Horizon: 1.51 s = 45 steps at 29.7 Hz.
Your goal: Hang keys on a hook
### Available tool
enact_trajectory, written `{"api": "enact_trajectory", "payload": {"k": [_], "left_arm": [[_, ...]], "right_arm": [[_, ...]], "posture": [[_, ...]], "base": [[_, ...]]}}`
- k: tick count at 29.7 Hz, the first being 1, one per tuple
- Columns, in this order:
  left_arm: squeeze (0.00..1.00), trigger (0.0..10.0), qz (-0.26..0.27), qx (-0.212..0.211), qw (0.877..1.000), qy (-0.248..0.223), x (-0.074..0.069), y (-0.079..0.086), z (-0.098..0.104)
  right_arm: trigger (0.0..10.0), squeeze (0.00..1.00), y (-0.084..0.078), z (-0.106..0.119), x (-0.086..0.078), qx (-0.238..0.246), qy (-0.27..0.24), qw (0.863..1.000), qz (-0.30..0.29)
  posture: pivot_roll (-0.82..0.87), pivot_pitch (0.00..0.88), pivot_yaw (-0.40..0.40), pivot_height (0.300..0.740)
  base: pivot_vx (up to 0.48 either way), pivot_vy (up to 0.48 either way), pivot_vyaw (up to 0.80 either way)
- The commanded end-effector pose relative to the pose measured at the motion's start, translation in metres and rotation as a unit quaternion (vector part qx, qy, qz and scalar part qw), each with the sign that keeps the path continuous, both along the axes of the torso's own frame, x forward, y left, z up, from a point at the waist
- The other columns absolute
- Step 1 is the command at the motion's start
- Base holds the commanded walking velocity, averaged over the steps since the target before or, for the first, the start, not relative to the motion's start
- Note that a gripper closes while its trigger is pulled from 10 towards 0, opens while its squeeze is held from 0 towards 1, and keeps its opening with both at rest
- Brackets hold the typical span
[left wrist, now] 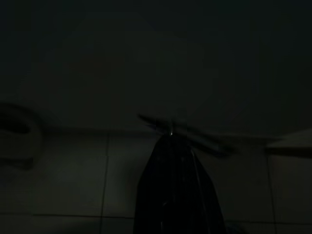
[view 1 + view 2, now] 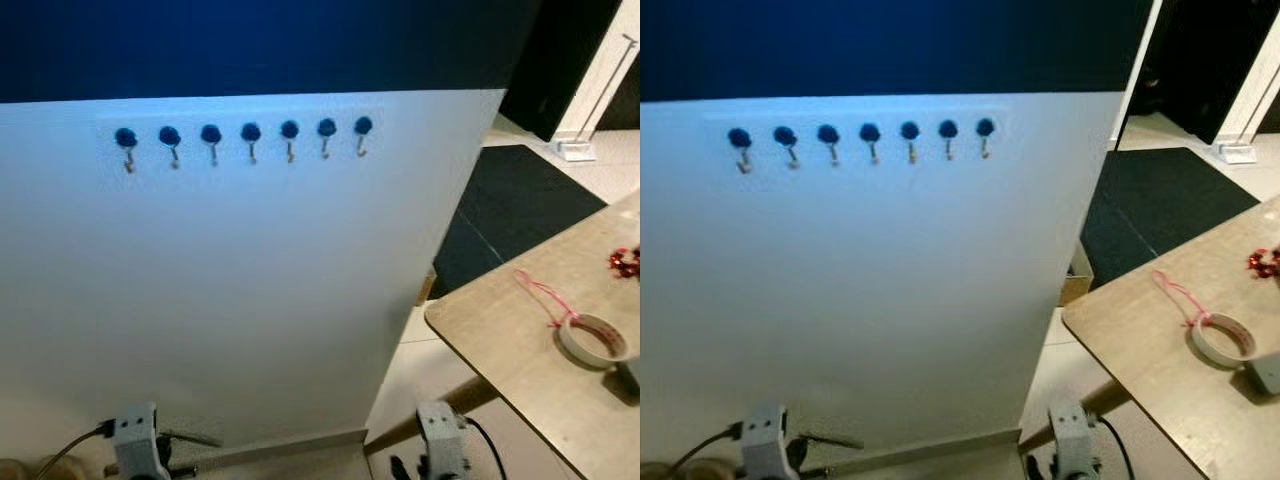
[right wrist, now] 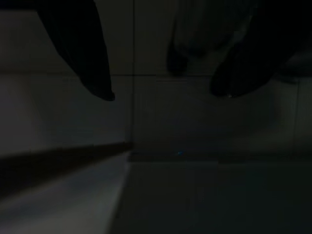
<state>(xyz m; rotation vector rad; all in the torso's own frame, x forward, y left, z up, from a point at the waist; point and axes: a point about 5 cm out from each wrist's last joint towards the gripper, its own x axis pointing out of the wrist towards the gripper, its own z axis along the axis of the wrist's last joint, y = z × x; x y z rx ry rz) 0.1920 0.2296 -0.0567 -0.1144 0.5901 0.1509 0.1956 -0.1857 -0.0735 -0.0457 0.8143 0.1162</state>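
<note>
Blue-knobbed metal hooks [image 2: 250, 140] along smooth white panel [image 2: 230, 300]; left gripper [image 1: 170, 134] clenched, right gripper [image 3: 161, 92] released.

Seven blue-knobbed hooks [image 2: 869, 140] in a row on a white panel [image 2: 870, 290] — tape roll [image 2: 1221, 338] on the table [image 2: 1150, 350] alongside

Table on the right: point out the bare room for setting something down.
The table is bare along its near-left corner, from the rounded edge up to the pink string. It is crowded farther right, around the tape roll and the red item.
</note>
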Motion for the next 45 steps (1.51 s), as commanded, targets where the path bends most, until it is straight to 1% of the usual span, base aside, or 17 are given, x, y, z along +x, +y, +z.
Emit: {"api": "enact_trajectory", "payload": {"k": [1,8,21,22,23,26,30,37,38,45], "left_arm": [[0.0,10.0,0.002,0.003,1.0,0.022,-0.01,0.002,-0.006],[0.0,10.0,-0.005,0.013,1.0,0.024,-0.01,0.002,-0.006],[0.0,10.0,-0.012,0.017,0.999,0.025,-0.01,0.004,-0.005],[0.0,10.0,-0.015,0.017,0.999,0.023,-0.01,0.003,-0.005],[0.0,10.0,-0.019,0.016,0.999,0.02,-0.008,0.003,-0.004],[0.0,10.0,-0.026,0.018,0.999,0.019,-0.006,0.002,-0.003],[0.0,10.0,-0.06,0.028,0.998,0.022,-0.003,-0.004,-0.003],[0.0,10.0,-0.065,0.025,0.997,0.02,-0.003,-0.008,-0.004],[0.0,10.0,-0.062,0.024,0.997,0.032,-0.004,-0.008,-0.005],[0.0,10.0,-0.071,0.029,0.996,0.04,-0.003,-0.008,-0.006]], "right_arm": [[10.0,0.0,0.0,-0.002,-0.003,-0.001,0.006,1.0,0.0],[10.0,0.0,0.001,-0.002,-0.003,0.001,0.006,1.0,0.0],[10.0,0.0,0.003,-0.003,-0.004,0.006,0.006,1.0,-0.006],[10.0,0.0,0.003,-0.002,-0.004,0.007,0.004,1.0,-0.009],[10.0,0.0,0.003,-0.003,-0.005,0.022,0.006,0.999,-0.033],[10.0,0.0,0.003,-0.004,-0.006,0.029,0.008,0.999,-0.039],[10.0,0.0,0.003,-0.005,-0.008,0.032,0.011,0.999,-0.042],[10.0,0.0,0.003,-0.006,-0.01,0.035,0.013,0.998,-0.047],[10.0,0.0,0.003,-0.006,-0.01,0.036,0.014,0.998,-0.048],[10.0,0.0,0.003,-0.006,-0.011,0.04,0.015,0.998,-0.055]], "posture": [[0.06,0.037,-0.018,0.74],[0.06,0.038,-0.018,0.74],[0.06,0.039,-0.012,0.74],[0.06,0.039,-0.012,0.74],[0.06,0.04,-0.011,0.74],[0.06,0.042,-0.01,0.74],[0.05,0.042,-0.008,0.74],[0.05,0.042,-0.005,0.74],[0.05,0.041,-0.006,0.74],[0.05,0.037,-0.004,0.74]], "base": [[0.0,0.0,0.8],[0.0,0.0,0.8],[0.0,0.0,0.8],[0.0,0.0,0.0],[0.0,0.0,0.0],[0.0,0.0,0.0],[0.0,-0.12,0.0],[0.0,-0.457,0.0],[0.0,0.0,0.0],[0.0,0.0,0.0]]}}
